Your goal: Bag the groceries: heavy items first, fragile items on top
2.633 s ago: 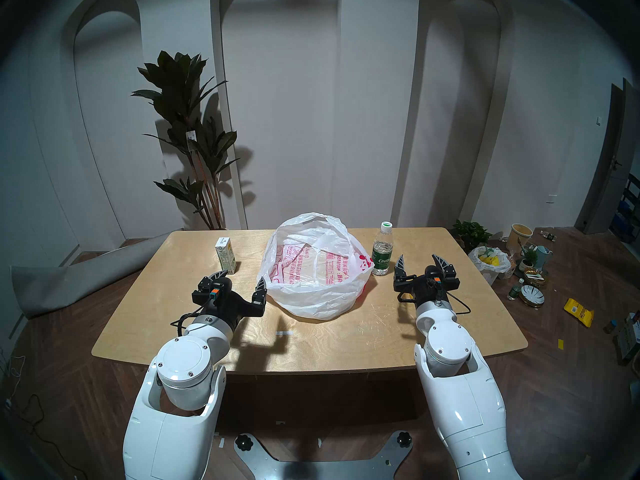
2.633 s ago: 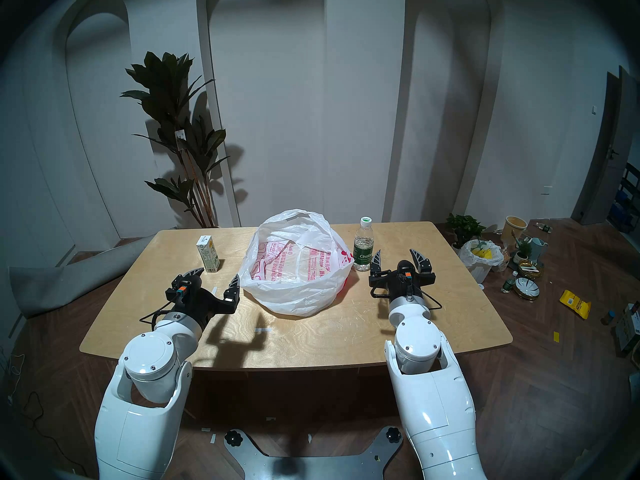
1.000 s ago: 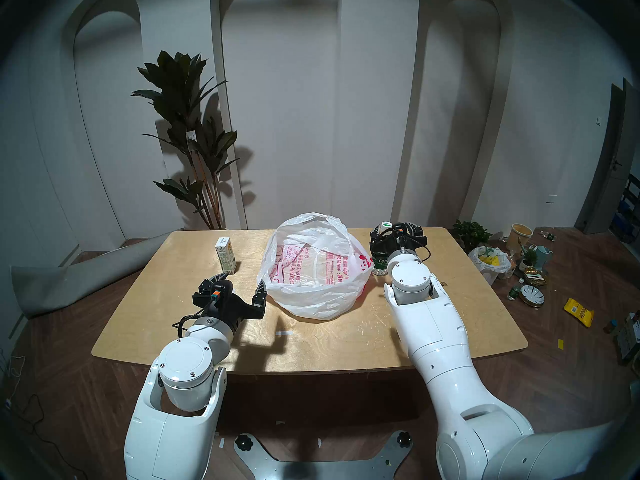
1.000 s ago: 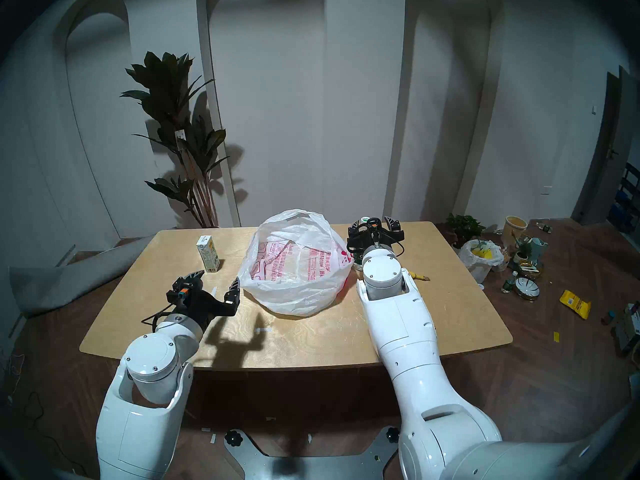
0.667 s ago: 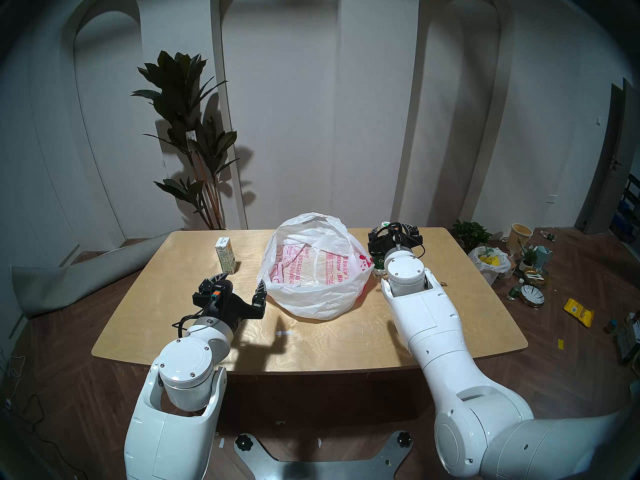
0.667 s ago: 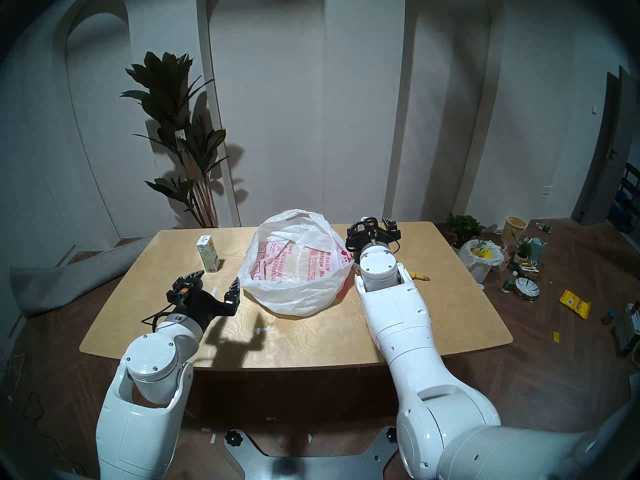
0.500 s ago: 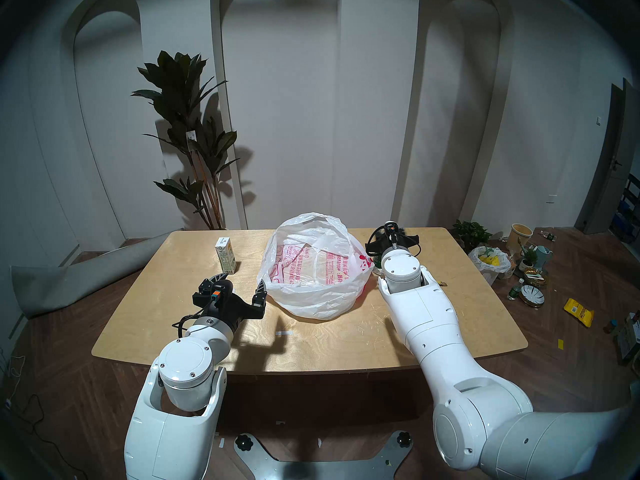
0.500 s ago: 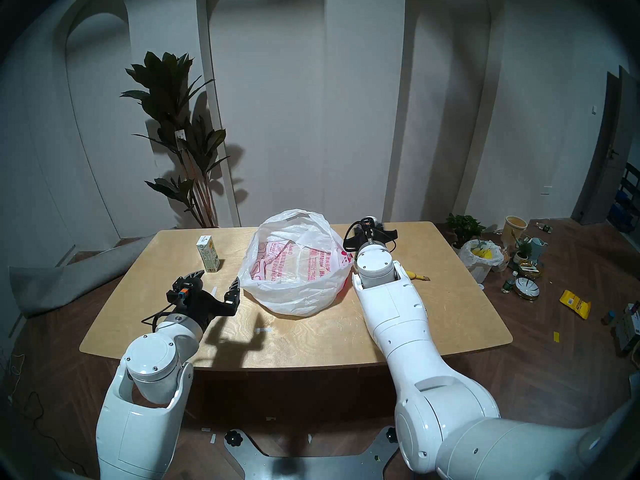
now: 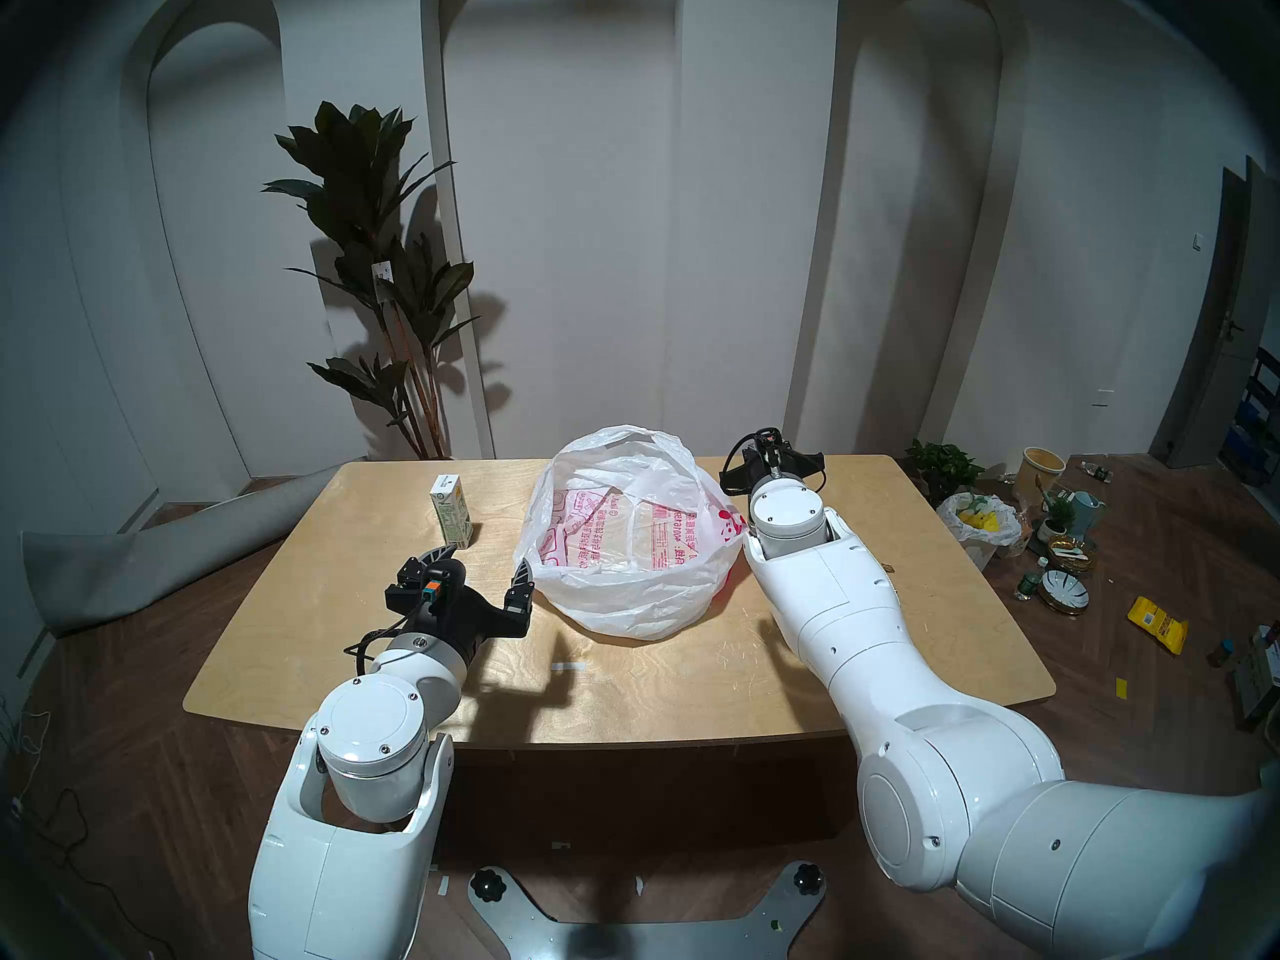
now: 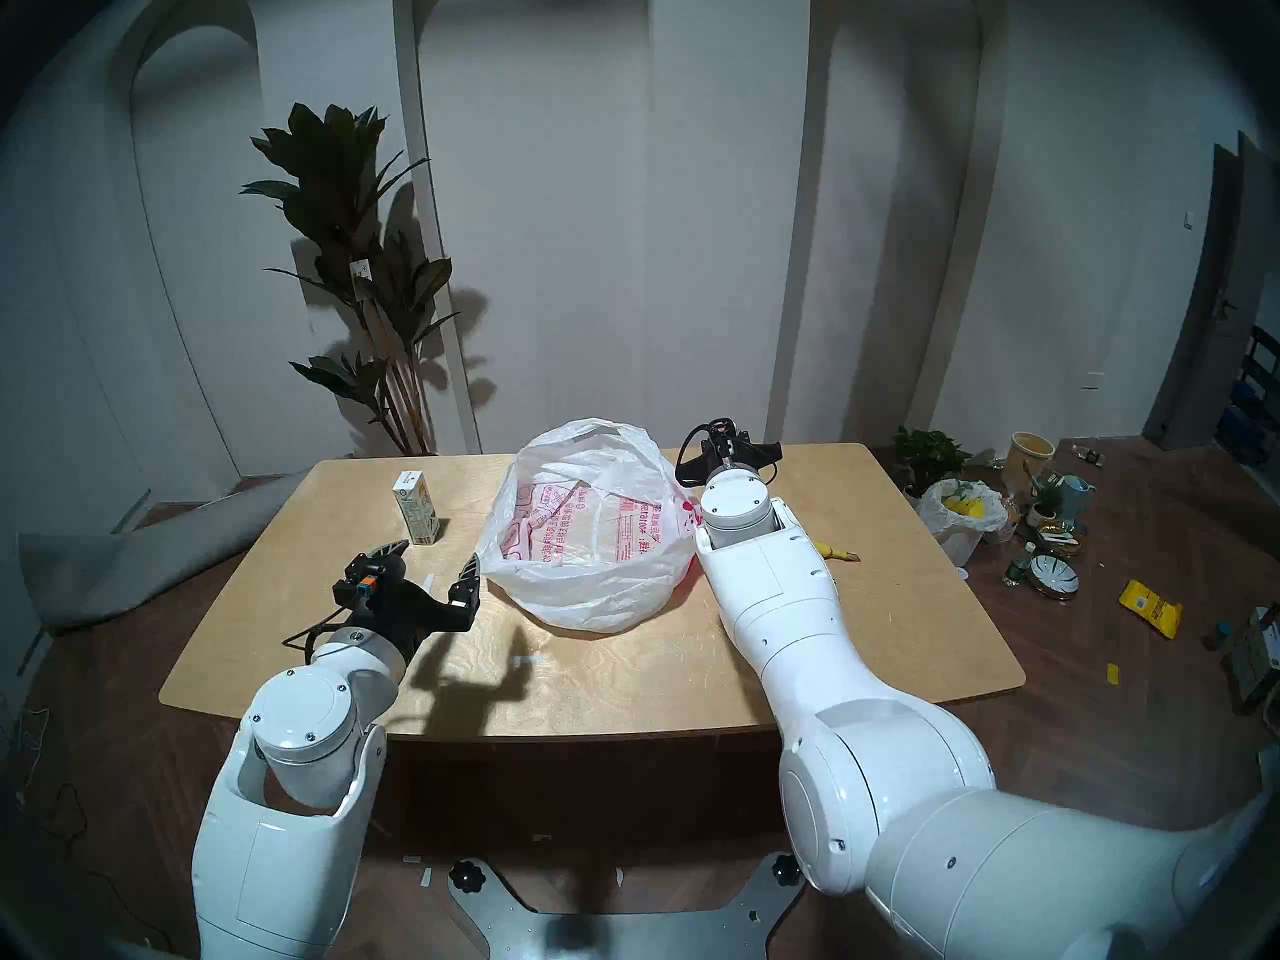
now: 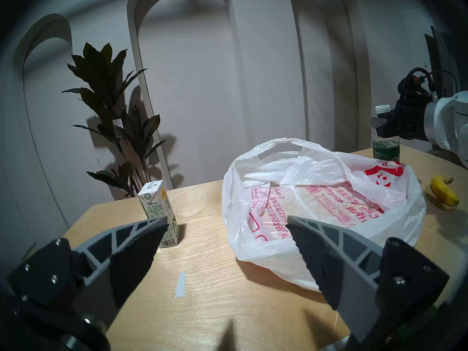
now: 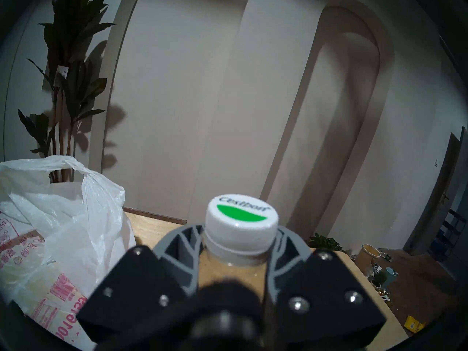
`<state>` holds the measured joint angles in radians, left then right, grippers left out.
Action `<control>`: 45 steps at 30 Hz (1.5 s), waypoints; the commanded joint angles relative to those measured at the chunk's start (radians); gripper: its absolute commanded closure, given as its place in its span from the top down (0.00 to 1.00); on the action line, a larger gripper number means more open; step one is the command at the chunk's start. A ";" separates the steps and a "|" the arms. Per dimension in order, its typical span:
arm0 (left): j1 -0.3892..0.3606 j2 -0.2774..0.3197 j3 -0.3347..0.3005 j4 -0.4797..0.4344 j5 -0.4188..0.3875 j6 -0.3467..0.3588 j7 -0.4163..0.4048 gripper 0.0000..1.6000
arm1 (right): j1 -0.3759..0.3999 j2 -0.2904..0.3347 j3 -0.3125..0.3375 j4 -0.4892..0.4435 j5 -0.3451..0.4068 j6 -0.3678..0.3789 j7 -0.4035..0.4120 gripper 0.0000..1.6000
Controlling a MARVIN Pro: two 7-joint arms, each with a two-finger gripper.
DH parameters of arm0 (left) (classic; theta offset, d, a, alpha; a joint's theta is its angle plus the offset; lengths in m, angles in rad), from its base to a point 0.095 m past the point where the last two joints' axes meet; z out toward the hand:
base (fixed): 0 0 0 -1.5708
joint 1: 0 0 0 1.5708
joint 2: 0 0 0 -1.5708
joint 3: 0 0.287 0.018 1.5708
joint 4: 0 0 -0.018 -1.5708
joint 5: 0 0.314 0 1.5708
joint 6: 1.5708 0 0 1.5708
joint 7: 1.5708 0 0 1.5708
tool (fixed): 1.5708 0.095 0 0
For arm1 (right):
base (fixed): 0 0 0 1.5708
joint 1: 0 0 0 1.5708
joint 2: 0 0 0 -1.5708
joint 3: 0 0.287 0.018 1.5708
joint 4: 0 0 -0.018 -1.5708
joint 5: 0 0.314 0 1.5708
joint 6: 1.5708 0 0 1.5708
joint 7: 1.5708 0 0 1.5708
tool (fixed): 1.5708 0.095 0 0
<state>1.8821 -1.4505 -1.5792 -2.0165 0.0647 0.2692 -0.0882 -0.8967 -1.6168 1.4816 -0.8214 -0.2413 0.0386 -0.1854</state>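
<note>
Two robot arms reach over a wooden table (image 9: 623, 688): left gripper (image 9: 481, 557) spread wide beside the shopping bag (image 9: 623, 557), drink carton (image 9: 451, 510) upright behind it. Left wrist view: banana (image 11: 445, 196) lies beyond the bag. Right wrist view: right gripper (image 12: 234, 244) clamps the water bottle (image 12: 240, 221) below its cap.

table (image 9: 429, 674): bears all that follows
bag (image 9: 627, 571): middle, toward the far edge
drink carton (image 9: 451, 510): upright, left of the bag, near the far left corner
water bottle (image 11: 385, 140): right of the bag
banana (image 11: 445, 196): right of the bag, nearer than the bottle
</note>
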 commanded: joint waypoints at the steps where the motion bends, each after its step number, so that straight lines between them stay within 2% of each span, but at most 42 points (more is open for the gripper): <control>1: -0.010 -0.002 0.000 -0.021 -0.003 -0.006 0.000 1.00 | 0.105 -0.047 0.000 -0.087 0.010 -0.046 -0.012 0.00; 9: -0.010 -0.002 0.000 -0.022 -0.005 -0.006 0.000 1.00 | 0.155 -0.108 -0.018 -0.124 0.029 -0.075 -0.023 0.00; 11: -0.010 -0.002 0.000 -0.023 -0.006 -0.006 0.000 1.00 | 0.187 -0.125 -0.024 -0.102 0.037 -0.080 -0.025 0.00; 12: -0.010 -0.002 0.000 -0.023 -0.006 -0.006 0.000 1.00 | 0.174 -0.134 -0.027 -0.114 0.039 -0.085 -0.028 0.00; 13: -0.010 -0.002 0.000 -0.024 -0.007 -0.006 0.000 1.00 | 0.215 -0.141 -0.031 -0.073 0.045 -0.086 -0.028 0.00; 14: -0.009 -0.002 0.000 -0.025 -0.007 -0.006 0.000 1.00 | 0.174 -0.149 -0.035 -0.107 0.046 -0.096 -0.033 0.00; 17: -0.008 -0.002 -0.001 -0.027 -0.009 -0.006 -0.001 1.00 | 0.221 -0.170 -0.043 -0.022 0.057 -0.114 -0.042 0.00; 29: -0.005 -0.001 -0.001 -0.033 -0.015 -0.006 0.000 1.00 | 0.263 -0.190 -0.059 0.275 0.076 -0.263 -0.080 0.00; 45: -0.004 0.000 -0.001 -0.035 -0.019 -0.005 0.000 1.00 | 0.296 -0.199 -0.076 0.481 0.091 -0.378 -0.099 0.00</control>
<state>1.8830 -1.4506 -1.5797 -2.0257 0.0455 0.2692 -0.0881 -0.6619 -1.8040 1.4093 -0.3649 -0.1475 -0.2644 -0.2806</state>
